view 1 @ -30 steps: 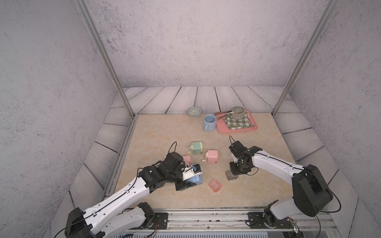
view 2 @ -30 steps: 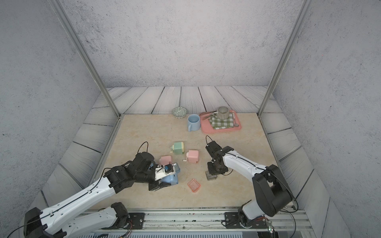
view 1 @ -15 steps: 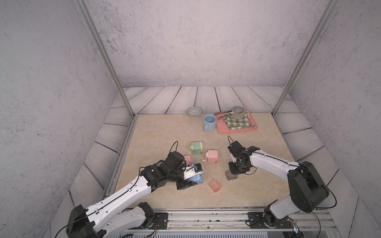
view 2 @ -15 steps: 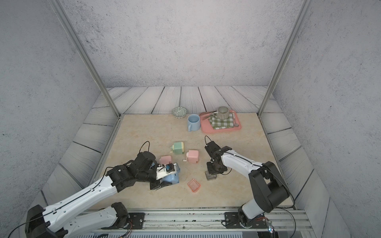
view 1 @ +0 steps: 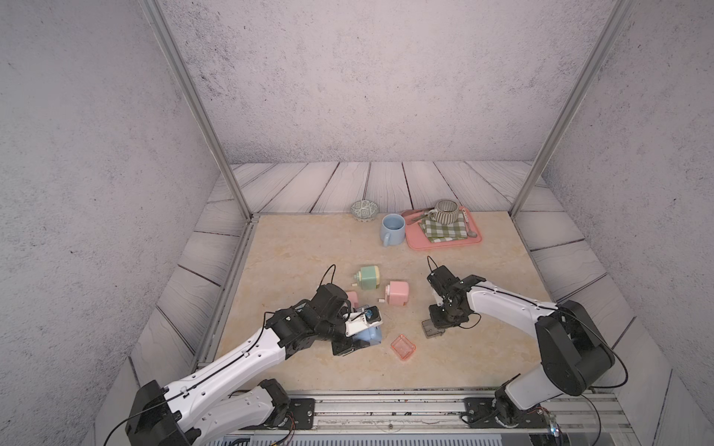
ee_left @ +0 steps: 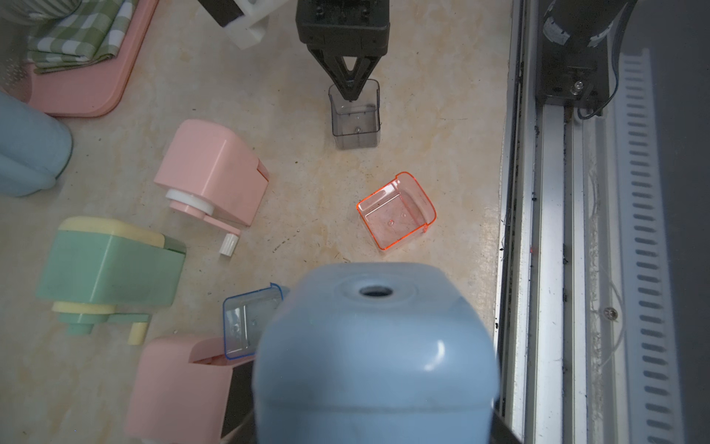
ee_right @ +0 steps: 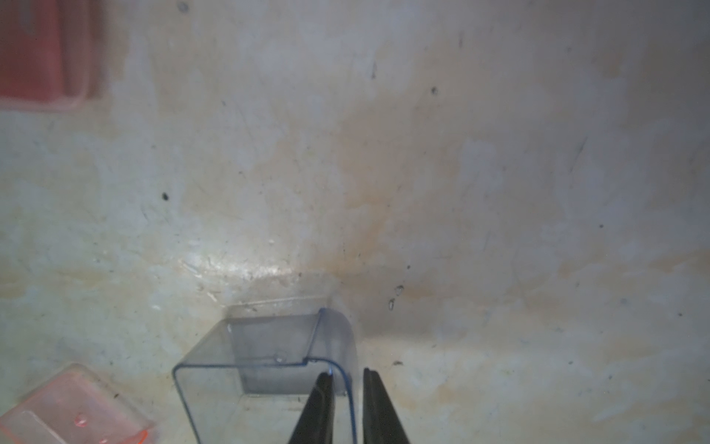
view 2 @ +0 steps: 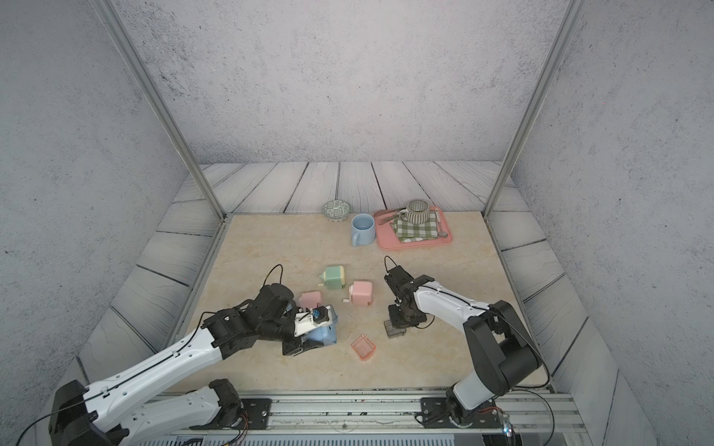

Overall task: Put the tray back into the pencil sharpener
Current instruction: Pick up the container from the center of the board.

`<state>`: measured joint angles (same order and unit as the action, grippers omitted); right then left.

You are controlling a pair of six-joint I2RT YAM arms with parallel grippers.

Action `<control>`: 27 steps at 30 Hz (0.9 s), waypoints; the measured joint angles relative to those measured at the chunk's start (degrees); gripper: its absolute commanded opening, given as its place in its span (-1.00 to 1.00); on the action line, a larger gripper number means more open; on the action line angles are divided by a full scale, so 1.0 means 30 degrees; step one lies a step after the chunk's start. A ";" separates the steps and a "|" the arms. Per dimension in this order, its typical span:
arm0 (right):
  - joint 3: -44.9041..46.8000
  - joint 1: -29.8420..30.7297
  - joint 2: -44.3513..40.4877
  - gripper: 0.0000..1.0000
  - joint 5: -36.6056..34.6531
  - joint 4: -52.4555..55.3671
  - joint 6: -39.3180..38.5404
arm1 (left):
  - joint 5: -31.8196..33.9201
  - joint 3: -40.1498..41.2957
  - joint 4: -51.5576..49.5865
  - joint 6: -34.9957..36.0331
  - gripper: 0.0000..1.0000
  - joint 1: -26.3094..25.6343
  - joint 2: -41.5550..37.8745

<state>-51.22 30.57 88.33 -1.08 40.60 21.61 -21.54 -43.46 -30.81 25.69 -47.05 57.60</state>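
- Right wrist view showed the right pincer (ee_right: 347, 380) astride one wall of the grey tray (ee_right: 269, 342), one finger inside and one outside. The jaws stood nearly together. We could not tell whether they already pinched the wall or merely flanked it.
- The grey tray sat upright on the counter (view 1: 309, 247), to the right of the blue pencil sharpener (view 1: 371, 336) and well apart from it. An orange tray (ee_left: 395, 209) lay between the two.
- The left pincer (view 1: 352, 340) was clenched on the blue pencil sharpener and held it tilted. We could not see the slot that takes the tray.
- We judged the task to be at an early stage. The sharpener was in hand and the tray at best just gripped. Lifting it, carrying it across, lining it up with the slot and pushing it home were all left to do.
- A blue-edged tray (ee_left: 246, 323) lay just beside the blue pencil sharpener, against a pink sharpener (view 1: 352, 298). A second pink one (view 1: 398, 292) and a green one (view 1: 368, 277) stood beyond it.
- The counter was beige and marbled, with dark specks. At its edge farthest from the blue pencil sharpener stood a pale blue mug (view 1: 392, 228), a patterned bowl (view 1: 364, 210) and a pink serving tray (view 1: 473, 238), which carried a checked cloth (view 1: 442, 229) and a striped mug (view 1: 446, 210).
- Rough grey walls (view 1: 347, 77) closed the room on three sides. Pale planks (view 1: 386, 185) bordered the counter, and metal posts (view 1: 193, 96) rose at its far corners.
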 measured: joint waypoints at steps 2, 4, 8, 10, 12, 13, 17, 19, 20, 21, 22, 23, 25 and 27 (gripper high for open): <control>0.0058 -0.0007 0.0007 -0.71 -0.0007 -0.0058 -0.0073 | 0.0007 0.0000 0.0036 0.0000 -0.60 0.0000 0.0073; 0.0066 -0.0015 0.0029 -0.74 0.0000 -0.0073 -0.0087 | 0.0051 0.0000 0.0073 0.0000 -0.60 -0.0007 0.0138; 0.0066 -0.0022 0.0109 -0.82 0.0015 -0.0051 -0.0219 | 0.0131 0.0000 0.0073 -0.0007 -0.60 -0.0007 0.0197; 0.0066 -0.0022 0.0168 -0.85 0.0022 -0.0051 -0.0291 | 0.0131 0.0000 0.0087 -0.0007 -0.60 -0.0007 0.0204; 0.0058 -0.0022 0.0160 -0.90 0.0029 0.0000 -0.0321 | 0.0138 0.0000 0.0102 -0.0007 -0.60 -0.0022 0.0219; 0.0058 -0.0022 0.0160 -0.91 0.0029 0.0044 -0.0364 | 0.0138 0.0000 0.0117 -0.0015 -0.60 -0.0036 0.0226; 0.0007 -0.0022 0.0131 -0.97 0.0022 0.0452 -0.0474 | 0.0284 0.0000 0.0495 -0.0029 -0.61 -0.0066 0.0321; -0.0066 -0.0022 0.0073 -1.00 0.0029 0.0699 -0.0510 | 0.0372 0.0000 0.0816 -0.0036 -0.62 -0.0124 0.0415; -0.0146 -0.0022 0.0015 -1.00 0.0058 0.0867 -0.0510 | 0.0408 0.0000 0.0998 -0.0036 -0.63 -0.0131 0.0474; -0.0233 -0.0022 -0.0044 -1.00 0.0124 0.0991 -0.0510 | 0.0423 0.0000 0.1137 -0.0029 -0.63 -0.0160 0.0539; -0.0357 -0.0022 -0.0131 -1.00 0.0240 0.1144 -0.0503 | 0.0452 0.0000 0.1290 -0.0029 -0.63 -0.0175 0.0597; -0.0495 -0.0015 -0.0219 -1.00 0.0350 0.1290 -0.0495 | 0.0474 0.0000 0.1428 -0.0015 -0.63 -0.0226 0.0663; -0.0794 0.0073 -0.0393 -1.00 0.0597 0.1581 -0.0481 | 0.0481 0.0000 0.1647 0.0029 -0.63 -0.0350 0.0758; -0.1195 0.0284 -0.0539 -1.00 0.0765 0.1982 -0.0415 | 0.0495 0.0000 0.1938 0.0146 -0.63 -0.0495 0.0816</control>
<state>-54.81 31.42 86.72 1.21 46.54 20.36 -20.05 -43.46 -24.99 26.13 -48.53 60.05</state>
